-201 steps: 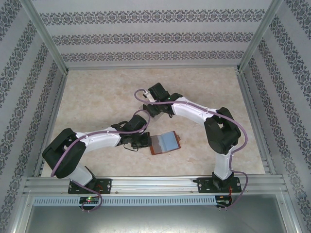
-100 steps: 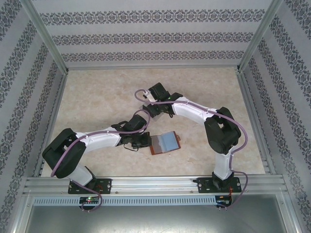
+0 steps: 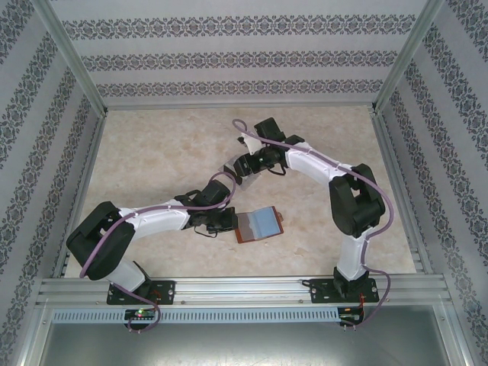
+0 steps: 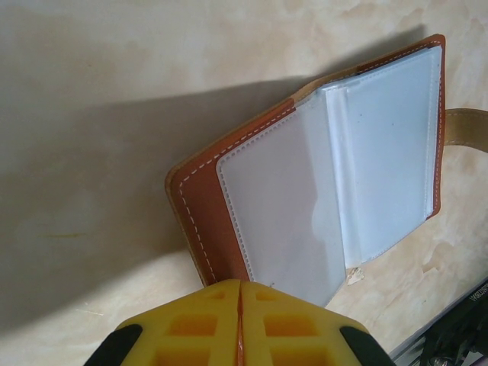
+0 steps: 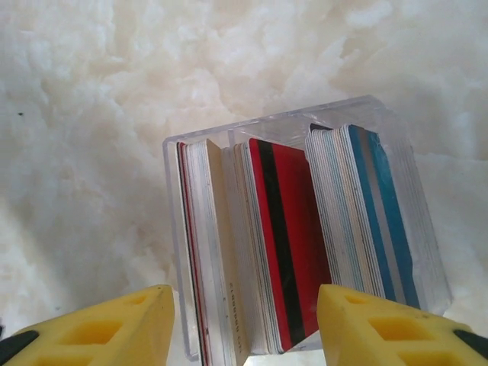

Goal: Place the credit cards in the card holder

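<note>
Beige marbled worktop (image 3: 152, 160) carries an orange-brown leather card holder (image 4: 206, 206), open near centre, clasp tab (image 4: 465, 126) cut off at the frame edge. Left fingers (image 4: 198, 316) pinch shut on its cover edge. Farther back, right fingers (image 5: 114, 328) stand apart above a clear plastic tray (image 5: 358, 107) of upright credit cards (image 5: 293, 229), lower ends hidden.

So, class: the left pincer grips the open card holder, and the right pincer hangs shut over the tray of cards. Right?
No: the right pincer hangs open over the tray of cards, as the right wrist view shows. The rest holds.
</note>
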`<action>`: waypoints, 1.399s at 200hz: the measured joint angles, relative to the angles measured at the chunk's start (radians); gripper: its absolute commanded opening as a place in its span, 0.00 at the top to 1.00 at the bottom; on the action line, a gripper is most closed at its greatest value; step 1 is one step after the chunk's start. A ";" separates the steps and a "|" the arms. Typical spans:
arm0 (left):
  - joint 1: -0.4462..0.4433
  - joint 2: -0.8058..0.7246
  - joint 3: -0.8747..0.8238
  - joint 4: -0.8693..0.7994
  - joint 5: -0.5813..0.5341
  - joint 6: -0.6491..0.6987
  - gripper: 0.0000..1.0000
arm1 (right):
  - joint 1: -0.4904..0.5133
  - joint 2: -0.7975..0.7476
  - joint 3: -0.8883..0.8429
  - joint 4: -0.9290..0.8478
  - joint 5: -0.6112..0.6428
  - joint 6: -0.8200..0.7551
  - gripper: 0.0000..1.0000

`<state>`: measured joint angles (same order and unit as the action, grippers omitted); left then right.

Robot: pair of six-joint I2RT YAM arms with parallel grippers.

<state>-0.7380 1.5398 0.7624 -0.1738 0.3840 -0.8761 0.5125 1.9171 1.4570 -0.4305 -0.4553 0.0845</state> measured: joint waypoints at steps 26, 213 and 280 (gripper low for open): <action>0.000 0.000 0.000 0.000 0.000 0.000 0.91 | 0.005 0.020 0.016 0.001 -0.065 0.018 0.46; 0.000 0.000 0.000 0.000 0.000 0.000 0.92 | 0.009 0.070 0.016 0.008 -0.252 0.097 0.54; 0.000 0.000 0.000 0.000 0.000 0.000 0.92 | 0.009 0.070 0.016 0.009 -0.266 0.100 0.56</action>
<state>-0.7380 1.5398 0.7624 -0.1741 0.3840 -0.8761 0.5217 1.9873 1.4731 -0.4217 -0.7212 0.1844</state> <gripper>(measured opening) 0.083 0.438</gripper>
